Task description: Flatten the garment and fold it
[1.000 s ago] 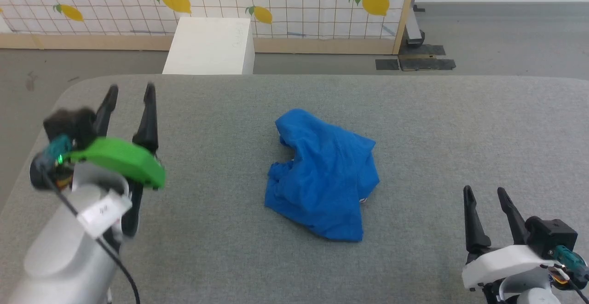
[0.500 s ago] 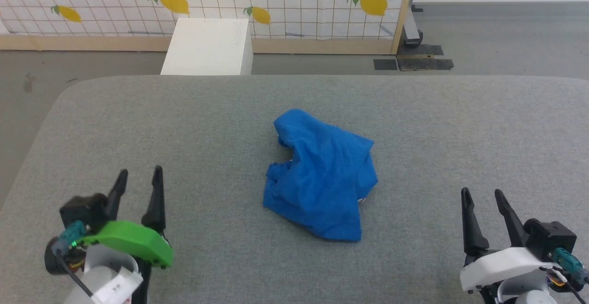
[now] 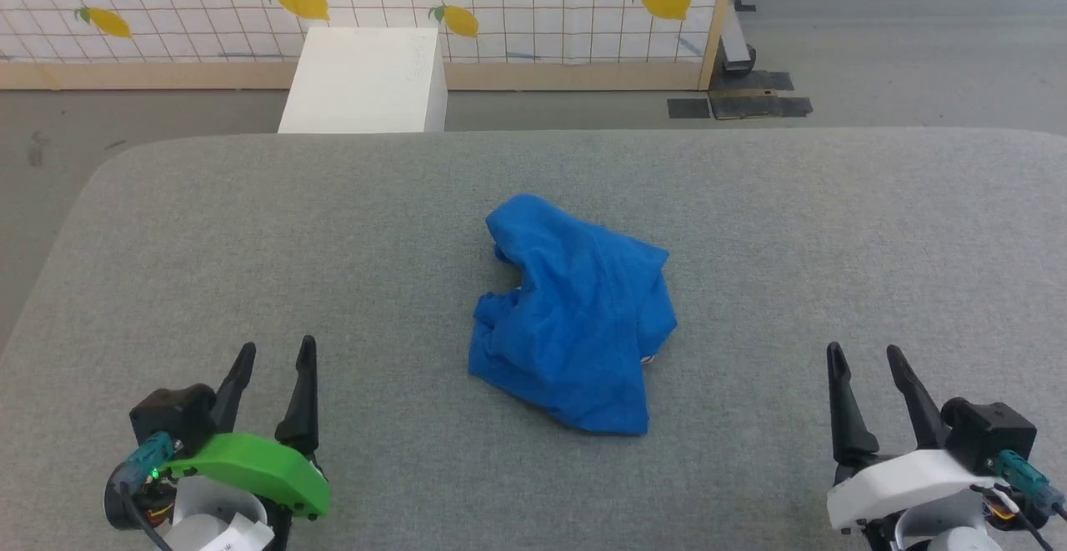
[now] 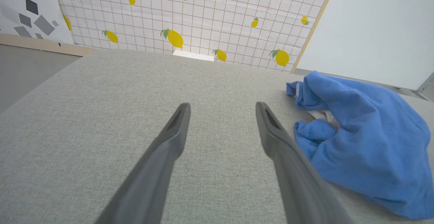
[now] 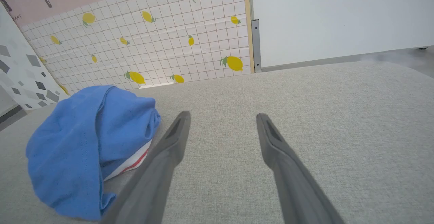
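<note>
The garment [image 3: 575,318] lies crumpled in a royal-blue heap at the middle of the grey table [image 3: 834,226]. In the left wrist view the garment [image 4: 359,139] is to the right of my fingers, with a bit of white inside a fold. In the right wrist view the garment [image 5: 84,142] is on the left, and red-and-white striped trim peeks from under it. My left gripper [image 3: 275,355] stands open at the lower left, well apart from the cloth. My right gripper [image 3: 863,359] stands open at the lower right, holding nothing.
A white box [image 3: 363,80] stands on the floor just beyond the table's far edge. Behind it runs a tiled lemon-print screen [image 3: 500,1] with a wooden frame. Grey floor surrounds the table, whose corners are rounded.
My left gripper has come down and shifted a little over the near left of the table, still open. The right gripper barely shifted. The garment has not moved.
</note>
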Motion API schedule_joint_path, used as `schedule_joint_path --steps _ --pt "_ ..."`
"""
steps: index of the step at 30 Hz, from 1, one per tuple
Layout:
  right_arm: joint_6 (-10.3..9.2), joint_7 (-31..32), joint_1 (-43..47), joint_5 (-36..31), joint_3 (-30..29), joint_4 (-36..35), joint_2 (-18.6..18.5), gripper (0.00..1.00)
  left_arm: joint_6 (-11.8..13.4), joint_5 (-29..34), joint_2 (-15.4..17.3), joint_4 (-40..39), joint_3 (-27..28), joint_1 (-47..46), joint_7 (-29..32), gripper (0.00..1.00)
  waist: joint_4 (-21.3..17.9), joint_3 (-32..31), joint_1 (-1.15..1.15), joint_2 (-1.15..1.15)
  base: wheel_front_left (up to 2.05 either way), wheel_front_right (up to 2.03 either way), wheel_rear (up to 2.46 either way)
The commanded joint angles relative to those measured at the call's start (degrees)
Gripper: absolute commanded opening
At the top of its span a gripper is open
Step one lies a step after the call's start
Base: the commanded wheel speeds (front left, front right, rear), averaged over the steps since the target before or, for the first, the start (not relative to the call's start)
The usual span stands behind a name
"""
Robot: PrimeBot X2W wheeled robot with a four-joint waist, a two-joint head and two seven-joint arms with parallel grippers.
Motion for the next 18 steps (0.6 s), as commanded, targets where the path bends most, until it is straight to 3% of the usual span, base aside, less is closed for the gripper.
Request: schedule_joint_path --steps 1,9,18 --pt "-0.09 -0.3 0.5 0.2 0.1 0.1 0.0 1.0 -0.2 1.1 -0.3 -0.4 0.5 1.0 -0.2 1.0 0.0 0.0 0.0 0.0 0.0 0.0 0.0" --pt "-0.09 0.4 -1.2 -0.5 1.0 1.3 0.0 1.0 -1.0 2.7 -1.7 -0.5 2.0 1.7 -0.2 1.0 0.1 0.0 0.0 0.0 0.0 0.0 0.0" --pt "-0.09 18.6 -10.6 -1.9 9.4 2.0 0.0 1.0 -1.6 3.9 -2.8 -0.8 3.1 1.9 -0.2 1.0 0.6 0.5 0.0 0.0 0.0 0.0 0.0"
